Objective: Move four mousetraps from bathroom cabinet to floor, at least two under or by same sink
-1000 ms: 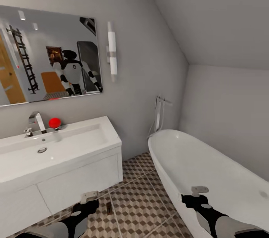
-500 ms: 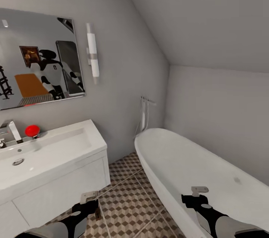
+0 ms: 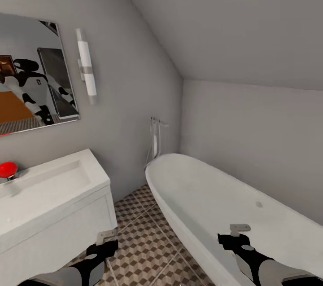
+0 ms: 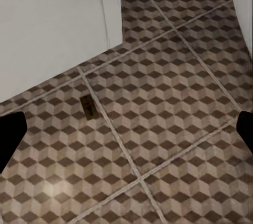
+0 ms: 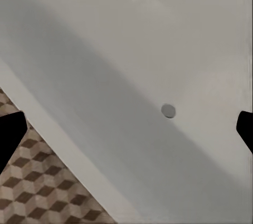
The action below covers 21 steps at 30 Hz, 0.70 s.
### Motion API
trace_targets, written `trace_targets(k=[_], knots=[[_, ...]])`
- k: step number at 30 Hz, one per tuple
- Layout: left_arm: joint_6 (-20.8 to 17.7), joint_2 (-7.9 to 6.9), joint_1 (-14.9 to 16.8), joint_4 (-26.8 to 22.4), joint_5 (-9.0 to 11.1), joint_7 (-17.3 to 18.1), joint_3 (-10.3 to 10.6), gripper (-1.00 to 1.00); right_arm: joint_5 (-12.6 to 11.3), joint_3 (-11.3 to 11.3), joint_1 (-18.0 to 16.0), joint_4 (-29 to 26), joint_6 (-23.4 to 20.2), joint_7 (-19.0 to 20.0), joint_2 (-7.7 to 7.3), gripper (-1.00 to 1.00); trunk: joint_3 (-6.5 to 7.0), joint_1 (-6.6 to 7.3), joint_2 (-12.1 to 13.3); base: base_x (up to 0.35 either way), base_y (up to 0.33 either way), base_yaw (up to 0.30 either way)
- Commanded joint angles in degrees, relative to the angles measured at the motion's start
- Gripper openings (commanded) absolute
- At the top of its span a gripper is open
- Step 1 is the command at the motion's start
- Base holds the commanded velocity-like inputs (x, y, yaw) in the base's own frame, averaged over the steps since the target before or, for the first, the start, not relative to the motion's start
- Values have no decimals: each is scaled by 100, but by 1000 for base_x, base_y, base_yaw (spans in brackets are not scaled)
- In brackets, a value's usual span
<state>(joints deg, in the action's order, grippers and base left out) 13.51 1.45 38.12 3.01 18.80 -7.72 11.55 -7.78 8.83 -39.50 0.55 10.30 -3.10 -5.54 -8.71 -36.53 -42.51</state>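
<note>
Both your grippers are wide apart and hold nothing — left gripper (image 4: 126, 129) over the bathroom floor (image 4: 174, 129), one mousetrap (image 4: 88, 107) flat near the bathroom sink (image 4: 52, 23); right gripper (image 5: 126, 124) over the bathtub (image 5: 158, 50).

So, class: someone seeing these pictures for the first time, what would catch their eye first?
The big white oval bathtub under the sloping ceiling, at the head view's right. Then the cube-patterned bathroom floor, with one small mousetrap lying flat near the white sink, and a red object on the sink's top.
</note>
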Motion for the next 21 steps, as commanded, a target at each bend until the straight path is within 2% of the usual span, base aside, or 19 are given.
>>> trace_targets(k=[1, 21], knots=[[38, 4, 11, 25, 36, -10, 49, 100, -61, 50, -5, 6, 18, -6, 1, 100, 9, 21, 34, 0, 0, -276], [38, 4, 11, 25, 36, -19, 49, 100, -66, 50, -5, 6, 19, -6, 1, 100, 368, 460, 836, 0, 0, -276]])
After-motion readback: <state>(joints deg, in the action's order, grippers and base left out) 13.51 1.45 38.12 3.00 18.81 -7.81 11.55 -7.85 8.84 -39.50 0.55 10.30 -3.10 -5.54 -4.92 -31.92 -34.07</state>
